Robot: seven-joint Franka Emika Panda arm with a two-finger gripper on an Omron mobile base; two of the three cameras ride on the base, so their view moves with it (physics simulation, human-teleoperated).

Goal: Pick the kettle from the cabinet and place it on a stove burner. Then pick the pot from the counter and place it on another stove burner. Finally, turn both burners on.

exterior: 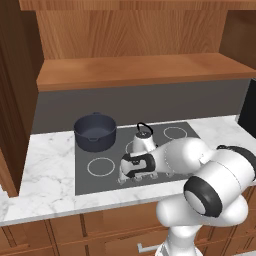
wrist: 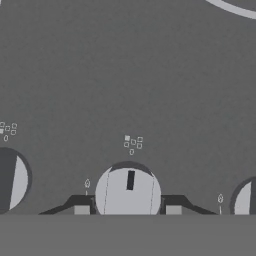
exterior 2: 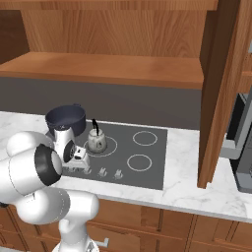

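The silvery kettle (exterior: pixel 143 141) (exterior 2: pixel 96 141) with its black loop handle stands upright on a burner ring in the middle of the dark cooktop (exterior: pixel 102 186). The wide dark pot (exterior: pixel 95 131) (exterior 2: pixel 64 118) stands on the cooktop's rear left corner. My gripper (exterior: pixel 127 177) (exterior 2: pixel 79 164) (wrist: pixel 128 209) points down at the knob row along the cooktop's front edge. In the hand view, its two fingertips (wrist: pixel 82 208) press against both sides of a round grey knob (wrist: pixel 128 190) whose black mark points roughly straight up. The cabinet shelf (exterior: pixel 140 70) above is bare.
Two more knobs (wrist: pixel 12 180) (wrist: pixel 245 197) flank the gripped one. Free burner rings lie at front left (exterior: pixel 100 166) and rear right (exterior: pixel 175 133). White marble counter (exterior: pixel 45 170) frames the cooktop. A dark appliance (exterior 2: pixel 241 147) and a wooden cabinet panel (exterior 2: pixel 221 88) stand at the right.
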